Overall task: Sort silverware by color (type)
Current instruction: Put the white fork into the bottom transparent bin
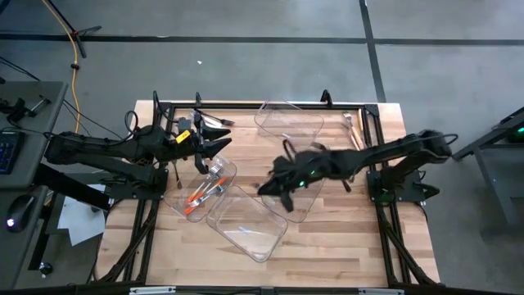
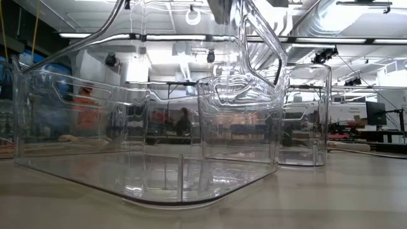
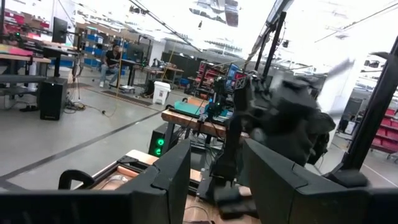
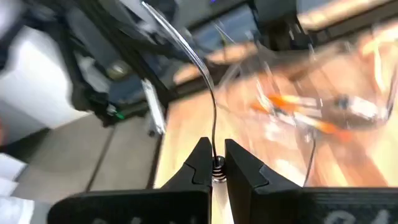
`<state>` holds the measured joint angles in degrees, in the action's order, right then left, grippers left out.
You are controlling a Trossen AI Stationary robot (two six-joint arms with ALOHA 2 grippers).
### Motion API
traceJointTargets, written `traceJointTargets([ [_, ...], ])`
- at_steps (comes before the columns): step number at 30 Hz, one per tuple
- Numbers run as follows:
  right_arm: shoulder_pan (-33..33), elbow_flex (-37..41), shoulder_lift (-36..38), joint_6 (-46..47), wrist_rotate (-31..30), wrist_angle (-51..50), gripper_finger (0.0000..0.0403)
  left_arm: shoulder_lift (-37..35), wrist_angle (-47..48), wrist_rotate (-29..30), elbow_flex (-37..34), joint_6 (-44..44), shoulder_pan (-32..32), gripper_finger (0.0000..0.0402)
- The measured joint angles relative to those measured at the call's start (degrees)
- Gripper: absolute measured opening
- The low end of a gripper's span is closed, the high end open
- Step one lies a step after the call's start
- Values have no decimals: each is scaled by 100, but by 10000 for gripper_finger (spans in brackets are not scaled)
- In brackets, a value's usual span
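Mid-sort, by the look of it. Right gripper [image 4: 215, 163] clenched on a thin metal utensil, just right of the bin [image 1: 214, 174] holding orange-handled silverware [image 1: 199, 197]. Left gripper [image 1: 214, 147] spread, empty, above that bin's far edge. Next, probably: put the gripped utensil into a clear bin, then fetch more cutlery. No legible writing.

Two dark arms; left arm [image 1: 106, 147] bears yellow tags and black cables; right arm [image 1: 360, 160] shows small green light.
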<state>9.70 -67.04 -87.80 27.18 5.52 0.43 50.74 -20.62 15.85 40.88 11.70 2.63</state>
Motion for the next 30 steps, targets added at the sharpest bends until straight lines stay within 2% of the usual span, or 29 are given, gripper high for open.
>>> traceJointTargets([
  [5, 446, -884, -818, 802, -785, -685, 5, 0, -4, 3, 0, -327, 0, 136],
  [12, 777, -2328, -2022, 1714, -1341, -2219, 5, 0, -17, 0, 0, -339, 0, 136],
  [20, 778, -3576, -3199, 2183, -1215, -3632, 5, 0, -17, 0, 0, -339, 0, 136],
  [30, 594, -3980, -4033, 2610, -690, -3928, 5, 0, -15, -2, 0, -337, 2, 136],
])
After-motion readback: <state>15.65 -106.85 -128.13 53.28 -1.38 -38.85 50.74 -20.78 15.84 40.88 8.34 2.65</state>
